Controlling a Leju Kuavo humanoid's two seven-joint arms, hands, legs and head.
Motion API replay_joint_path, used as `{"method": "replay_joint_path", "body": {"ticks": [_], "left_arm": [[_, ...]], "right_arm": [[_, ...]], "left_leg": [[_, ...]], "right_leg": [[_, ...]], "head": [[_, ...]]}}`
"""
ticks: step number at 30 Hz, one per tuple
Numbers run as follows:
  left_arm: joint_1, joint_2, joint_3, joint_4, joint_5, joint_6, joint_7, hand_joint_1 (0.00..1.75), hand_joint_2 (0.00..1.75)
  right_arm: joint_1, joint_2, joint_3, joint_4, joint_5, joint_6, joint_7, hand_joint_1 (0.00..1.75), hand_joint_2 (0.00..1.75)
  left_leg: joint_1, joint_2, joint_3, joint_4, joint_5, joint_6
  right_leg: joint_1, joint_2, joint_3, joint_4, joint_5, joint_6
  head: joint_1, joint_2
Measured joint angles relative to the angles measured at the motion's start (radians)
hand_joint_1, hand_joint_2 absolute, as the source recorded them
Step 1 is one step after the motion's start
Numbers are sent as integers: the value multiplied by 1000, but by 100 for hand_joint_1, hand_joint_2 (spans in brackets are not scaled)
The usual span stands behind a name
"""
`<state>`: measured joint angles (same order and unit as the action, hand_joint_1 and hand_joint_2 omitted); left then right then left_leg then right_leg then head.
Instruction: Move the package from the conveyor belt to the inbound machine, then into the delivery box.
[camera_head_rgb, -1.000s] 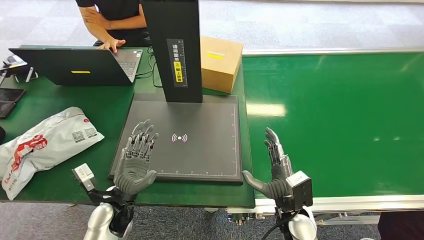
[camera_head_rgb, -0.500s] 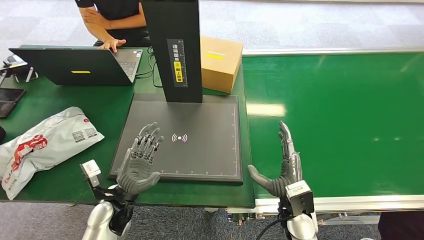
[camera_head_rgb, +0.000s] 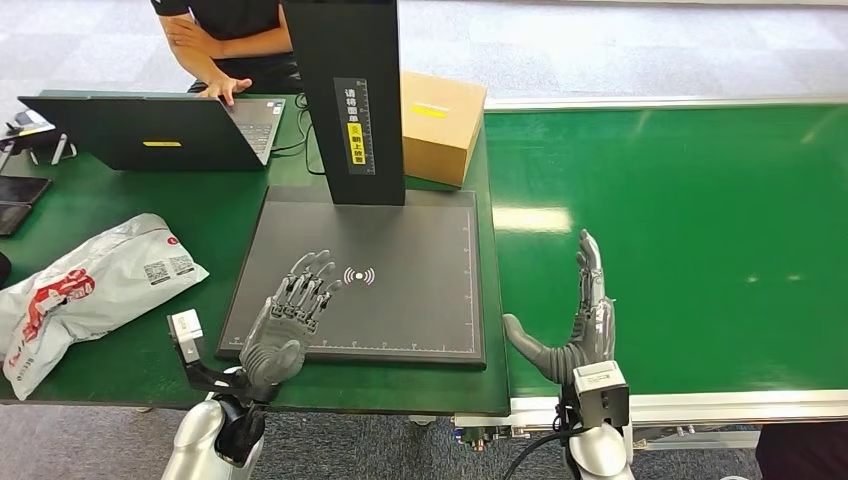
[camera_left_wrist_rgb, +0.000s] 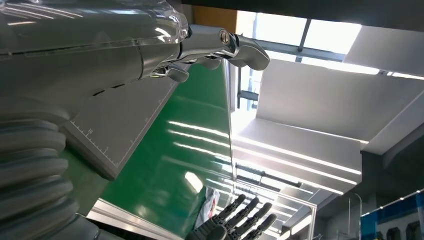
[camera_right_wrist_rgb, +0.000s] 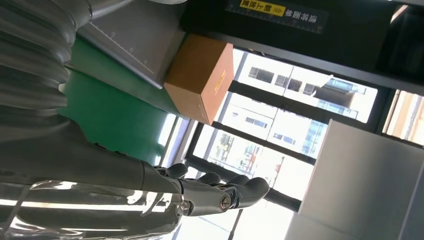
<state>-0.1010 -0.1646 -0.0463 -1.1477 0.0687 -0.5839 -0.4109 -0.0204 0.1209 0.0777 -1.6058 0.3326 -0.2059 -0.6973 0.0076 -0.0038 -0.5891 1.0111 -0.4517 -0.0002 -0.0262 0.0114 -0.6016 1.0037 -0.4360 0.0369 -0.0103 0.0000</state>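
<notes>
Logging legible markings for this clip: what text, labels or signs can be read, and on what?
Black upright column: vertical Chinese label, white then yellow, too small to read.
Scanner pad: a white wireless-wave symbol, no words; ruler ticks along its edges, numbers unreadable.
Grey mailer bag: red print and codes, blurred.
Cardboard box: yellow strip, no legible text.
Laptop: yellow sticker, unreadable.

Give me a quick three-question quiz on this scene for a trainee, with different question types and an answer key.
1. True or false: the right hand holds a package.
2. Which hand is over the dark scanner pad? A) left B) right
3. Fill in: the brown cardboard box stands beside the black ____.

Key: 1 false, it is open over the conveyor belt. 2 A, the left hand. 3 column.
</notes>
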Motion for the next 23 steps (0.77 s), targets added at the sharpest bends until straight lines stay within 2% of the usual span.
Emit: {"method": "replay_joint_path", "body": {"ticks": [3,7,23], "left_arm": [[-1,4,-1,2,-26,24,-30,0,175],[-3,11,-1,2,-81,90,-80,0,175],[-3,16,0,1,-101,93,-78,0,175]], "right_arm": [[-2,0,7,4,13,24,0,0,175],[-2,0,10,7,33,30,0,0,175],[-2,0,10,20,67,65,0,0,175]], "left_leg": [[0,0,0,0,0,0],[0,0,0,0,0,0],[0,0,0,0,0,0]], "right_leg": [[0,0,0,0,0,0],[0,0,0,0,0,0],[0,0,0,0,0,0]], "head": [[0,0],[0,0],[0,0]]}}
